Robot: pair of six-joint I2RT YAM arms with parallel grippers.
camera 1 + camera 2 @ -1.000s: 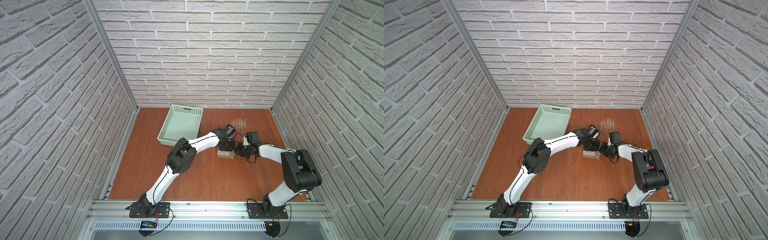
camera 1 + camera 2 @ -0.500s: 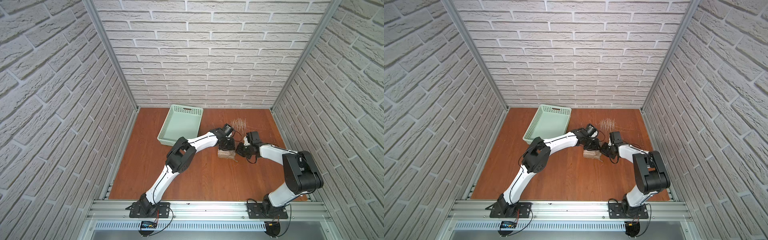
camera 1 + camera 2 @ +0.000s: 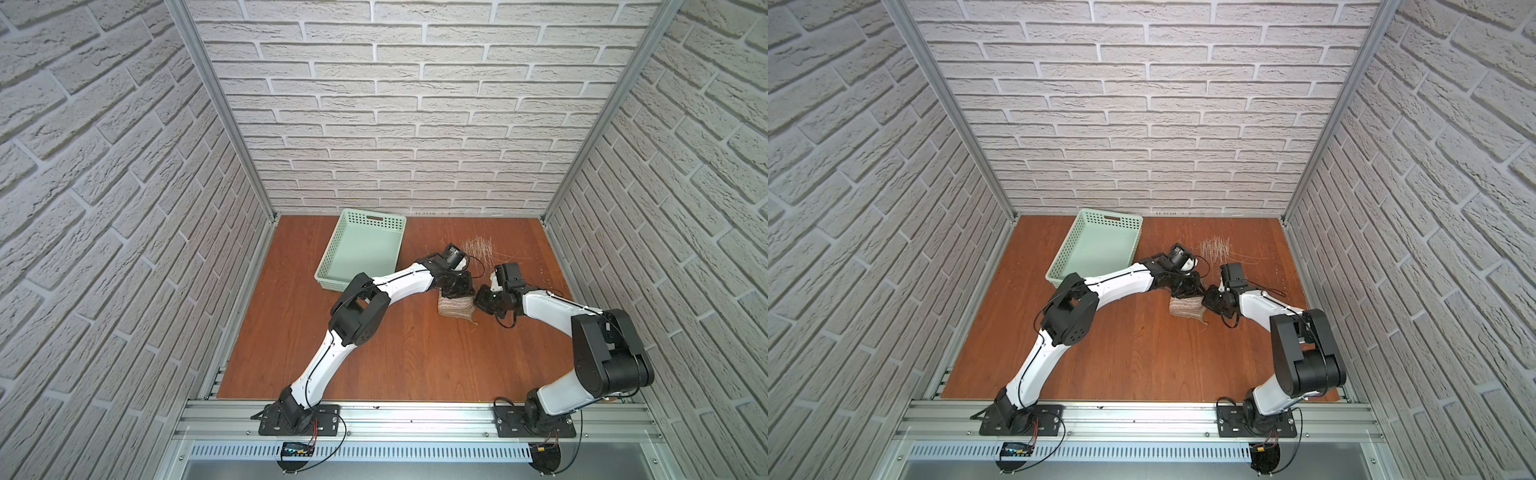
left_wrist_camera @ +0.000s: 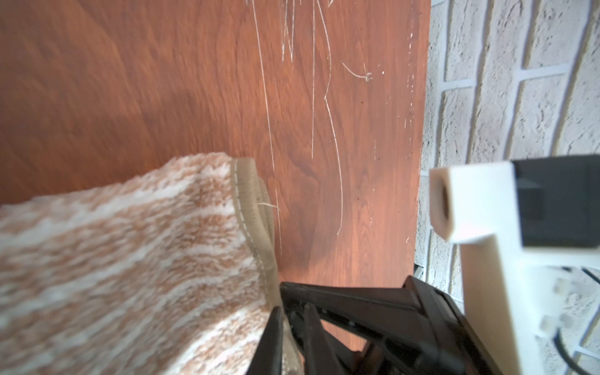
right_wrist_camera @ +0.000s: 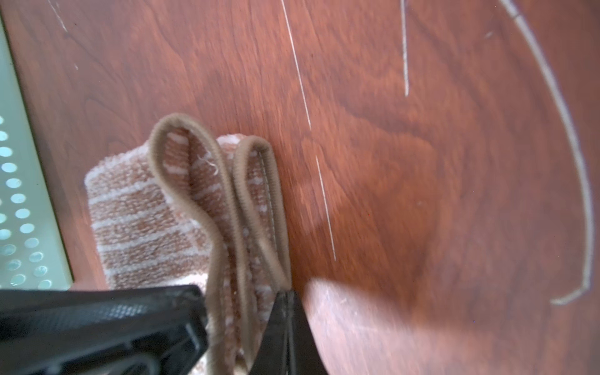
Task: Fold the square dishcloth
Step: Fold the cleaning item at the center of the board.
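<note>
The dishcloth (image 3: 455,311) lies bunched on the desk (image 3: 395,357), right of centre. The right fingers (image 5: 286,324) pinch its hemmed edges. The left fingers (image 3: 457,292) are at its far side; they are slightly open.

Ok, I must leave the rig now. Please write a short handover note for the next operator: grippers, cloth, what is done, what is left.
Left gripper: slightly open at the hem of the square dishcloth.
Right gripper: shut on the looped hem layers.
Cloth: a small folded bundle on the table, between both grippers, apart from the green basket; straw-like strands lie behind.
Done: several layers folded.
Left: layers gape; probably press flat, then release.
</note>
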